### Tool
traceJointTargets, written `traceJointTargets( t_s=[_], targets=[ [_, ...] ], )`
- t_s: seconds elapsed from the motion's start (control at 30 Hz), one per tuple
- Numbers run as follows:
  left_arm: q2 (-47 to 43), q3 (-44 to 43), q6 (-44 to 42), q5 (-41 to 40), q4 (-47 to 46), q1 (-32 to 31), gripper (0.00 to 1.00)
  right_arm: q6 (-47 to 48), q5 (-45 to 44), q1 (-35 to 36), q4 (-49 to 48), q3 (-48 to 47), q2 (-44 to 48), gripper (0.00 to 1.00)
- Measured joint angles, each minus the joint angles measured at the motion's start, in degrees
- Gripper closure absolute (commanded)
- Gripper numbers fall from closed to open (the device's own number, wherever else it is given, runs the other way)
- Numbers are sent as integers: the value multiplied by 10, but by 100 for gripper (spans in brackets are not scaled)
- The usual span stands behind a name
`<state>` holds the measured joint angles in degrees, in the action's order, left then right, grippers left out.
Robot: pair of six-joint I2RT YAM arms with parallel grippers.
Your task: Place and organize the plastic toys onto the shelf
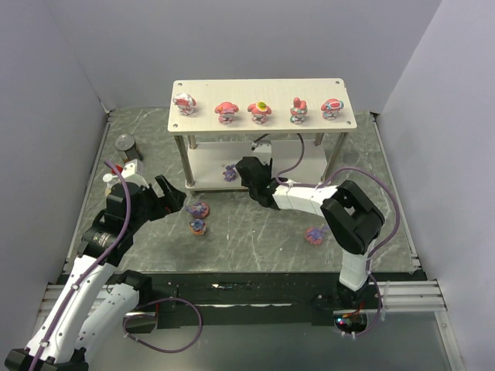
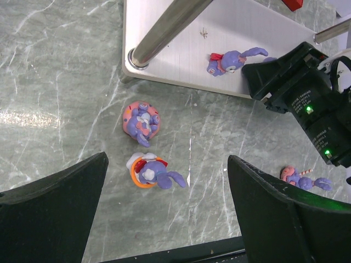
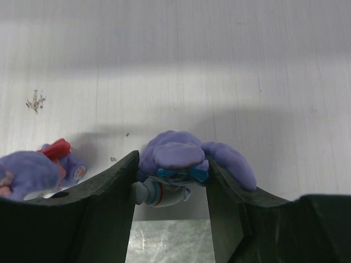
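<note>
While the right gripper [image 3: 170, 183] pinches a purple rabbit-eared figurine [image 3: 173, 156] between its fingers at the edge of the shelf's lower board [image 3: 219, 66], just beside another purple figurine [image 3: 30, 175], the left gripper [image 2: 167, 164] hangs spread wide above two ringed purple figurines [image 2: 141, 119] on the marble table [image 2: 55, 82]. Along the top board [image 1: 263, 86] stand five pink-hooded figurines [image 1: 259, 110]. One more toy [image 1: 315, 235] lies on the table near the right arm.

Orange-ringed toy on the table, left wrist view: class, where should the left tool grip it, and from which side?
Probably the round ringed body of the orange-ringed toy, from straight above. Its long ears trail sideways on the table, so close the left tool across the body, not the ears. The pink-ringed toy beside it stands apart, leaving finger room.
</note>
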<state>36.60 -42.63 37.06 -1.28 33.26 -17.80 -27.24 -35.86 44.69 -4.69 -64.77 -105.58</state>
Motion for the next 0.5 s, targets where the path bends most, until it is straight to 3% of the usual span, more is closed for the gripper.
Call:
traceJointTargets(
  t_s=[0.5],
  targets=[
    [0, 0, 0, 0, 0, 0, 4, 1, 5, -5, 0, -9, -6, 34]
  ],
)
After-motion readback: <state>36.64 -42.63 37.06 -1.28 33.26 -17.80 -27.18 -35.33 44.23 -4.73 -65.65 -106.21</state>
